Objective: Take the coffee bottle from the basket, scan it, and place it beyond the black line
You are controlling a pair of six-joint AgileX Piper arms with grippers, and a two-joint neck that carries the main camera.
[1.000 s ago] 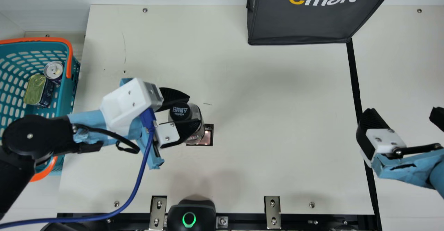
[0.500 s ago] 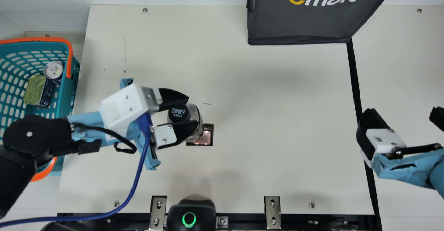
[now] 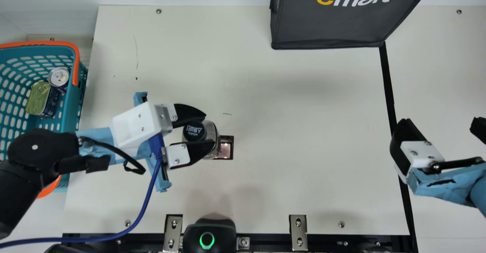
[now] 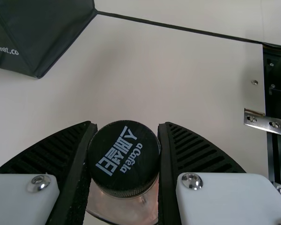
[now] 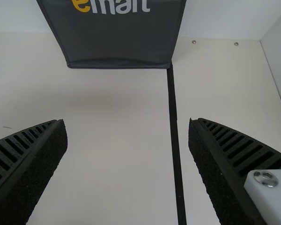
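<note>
"Checking in from my console: what has the left gripper got?"

"I have it closed on the bottle, one finger against each side, black cap facing up. In the main view the bottle hides the left part of the lit window. I can't tell whether it touches the worktop."

"And my right gripper?"

"Well to the window's right, fingers wide apart, nothing between them. In the right wrist view the black line runs down between those fingers."

"So the bottle is on the near side of the line?"

"Yes, by the window, well short of it."

"What else can I see around the window?"

"Well to its left, the basket holds a round can touching a flat tin. Up and to its right stands a dark bag."
</note>
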